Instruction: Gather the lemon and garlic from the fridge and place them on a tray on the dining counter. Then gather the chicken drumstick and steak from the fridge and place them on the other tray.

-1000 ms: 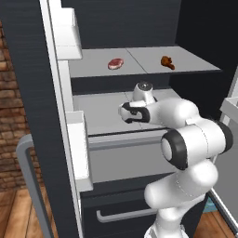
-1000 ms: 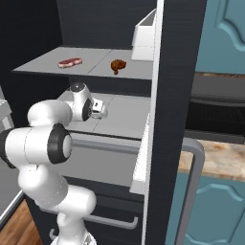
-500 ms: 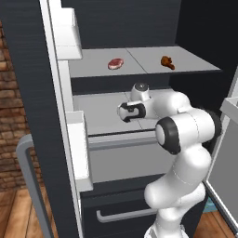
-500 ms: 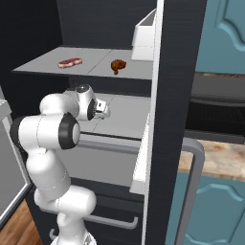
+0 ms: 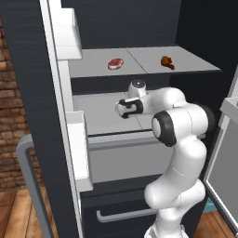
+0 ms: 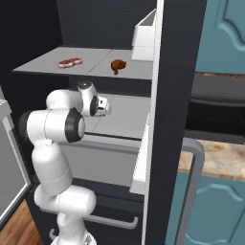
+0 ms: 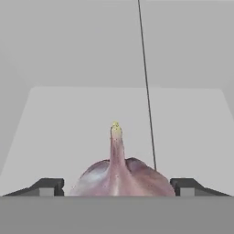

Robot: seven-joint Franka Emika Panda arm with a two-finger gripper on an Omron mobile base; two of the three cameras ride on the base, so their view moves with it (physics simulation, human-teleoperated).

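Observation:
The fridge (image 5: 28, 69) stands open. On its middle shelf (image 5: 97, 116) my gripper (image 5: 122, 109) (image 6: 106, 108) reaches in low. In the hand view the pinkish off-white garlic (image 7: 119, 176) sits upright between my fingertips (image 7: 50, 185), and the gripper (image 7: 118, 186) is open around it with a small gap on the left side only. The steak (image 5: 115, 63) (image 6: 70, 62) and the brown chicken drumstick (image 5: 167, 62) (image 6: 117, 65) lie on the shelf above. The lemon and the trays are out of view.
White door bins (image 5: 79, 148) (image 6: 143, 33) flank the opening on both fridge doors. A drawer with a grey bar handle (image 5: 125, 214) sits below the shelf. A tan stone top on teal cabinets (image 6: 217, 160) lies to the right; I cannot tell whether it is the dining counter.
The arm's elbow has swung up and in toward the fridge. The hand has stayed at the middle shelf, by the garlic.

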